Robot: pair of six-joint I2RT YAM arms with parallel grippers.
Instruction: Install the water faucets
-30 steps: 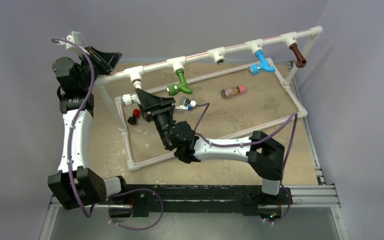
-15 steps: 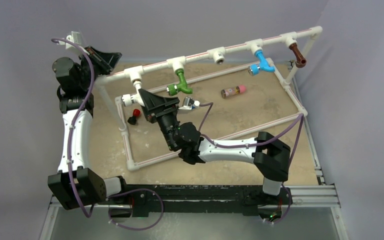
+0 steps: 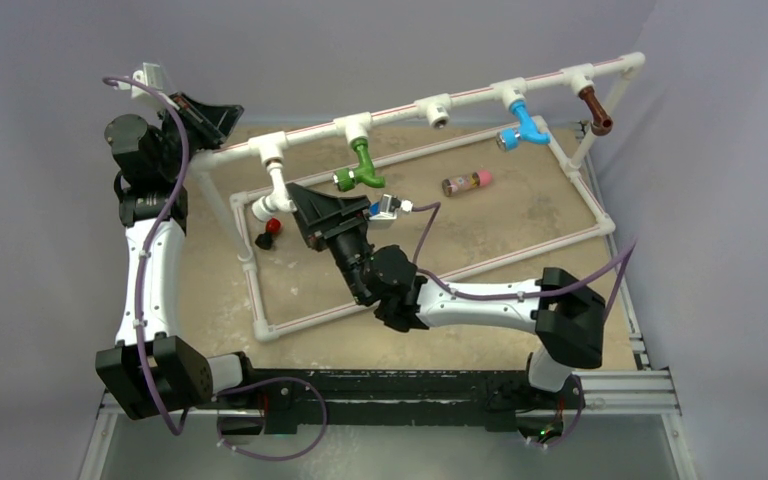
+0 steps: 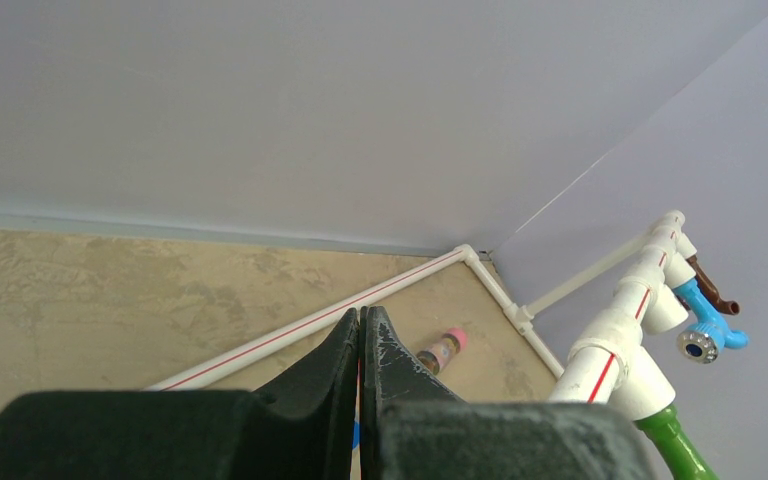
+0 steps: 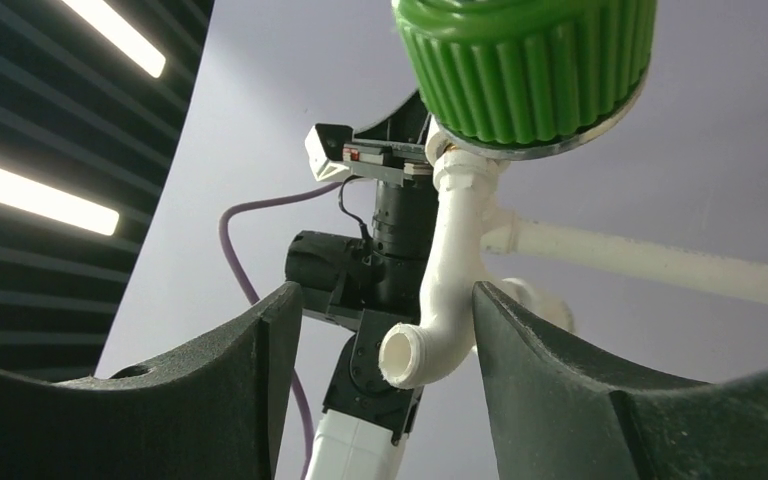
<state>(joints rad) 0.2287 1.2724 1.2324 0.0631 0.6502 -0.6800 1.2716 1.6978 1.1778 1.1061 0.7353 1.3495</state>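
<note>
Flanks the white faucet [image 5: 448, 285], hung from the leftmost T-fitting [image 3: 270, 150] near the tabletop's far-left corner, with the right gripper [image 5: 385, 300] spread wide; holds the left gripper [image 4: 360, 335] clenched empty above that corner.

Both the left arm [image 3: 160, 290] and the right arm [image 3: 485, 298] are built of smooth white links between chunky black joint housings, each trailed by a looping purple cable [image 3: 137, 300], and each ends in matte black, wedge-shaped fingers [image 5: 210, 400] with lightly scuffed edges.
</note>
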